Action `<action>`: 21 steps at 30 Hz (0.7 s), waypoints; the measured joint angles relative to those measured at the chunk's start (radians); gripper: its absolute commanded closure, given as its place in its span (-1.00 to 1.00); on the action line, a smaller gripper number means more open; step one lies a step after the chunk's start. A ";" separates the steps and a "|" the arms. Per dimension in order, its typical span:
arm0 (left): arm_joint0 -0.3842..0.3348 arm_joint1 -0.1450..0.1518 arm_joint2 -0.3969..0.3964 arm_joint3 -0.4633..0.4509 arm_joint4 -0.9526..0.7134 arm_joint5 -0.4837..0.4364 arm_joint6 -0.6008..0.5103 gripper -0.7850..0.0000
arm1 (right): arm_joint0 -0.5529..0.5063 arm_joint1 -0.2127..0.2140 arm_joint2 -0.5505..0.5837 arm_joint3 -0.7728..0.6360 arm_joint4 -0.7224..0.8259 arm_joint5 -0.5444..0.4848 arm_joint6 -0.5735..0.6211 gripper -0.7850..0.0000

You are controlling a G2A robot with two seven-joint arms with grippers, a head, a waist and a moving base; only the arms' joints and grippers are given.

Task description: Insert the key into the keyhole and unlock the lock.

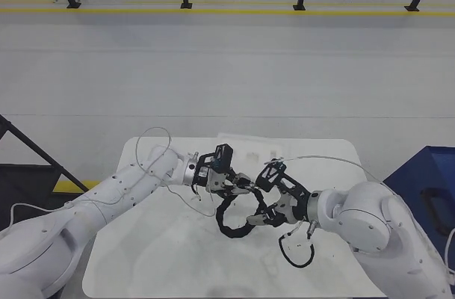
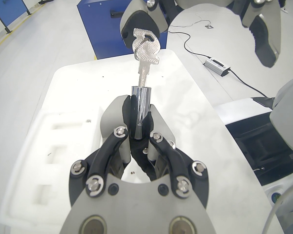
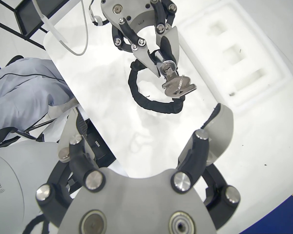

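A: What do we see over the desk (image 1: pixel 160 254)?

B: The left gripper (image 2: pixel 139 103), its jaws clamped on the chrome lock (image 3: pixel 164 65). The key (image 2: pixel 147 49) is pushed into the lock's end, head sticking out.

A: And the right gripper (image 3: pixel 146 112)?

B: We find its jaws spread wide, holding nothing, near the key's head. The lock's black cable (image 3: pixel 151 103) loops beneath.

Pale floor (image 1: pixel 212 67) with a yellow line (image 1: pixel 212 10), a blue cabinet (image 1: pixel 444 168), perhaps a black rack (image 1: pixel 18 183).
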 measured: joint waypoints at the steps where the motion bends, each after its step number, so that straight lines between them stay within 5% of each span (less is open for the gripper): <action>1: 0.000 0.005 0.000 -0.009 -0.019 0.000 -0.020 1.00 | 0.000 0.000 0.000 0.000 0.000 0.003 0.000 -1.00; 10: -0.016 0.041 0.000 -0.078 -0.225 0.000 -0.302 1.00 | -0.011 0.000 -0.002 0.003 -0.003 -0.008 -0.027 -1.00; 21: -0.023 0.073 0.000 -0.157 -0.449 0.000 -0.623 1.00 | 0.018 0.015 -0.026 0.030 -0.125 -0.264 -0.032 -1.00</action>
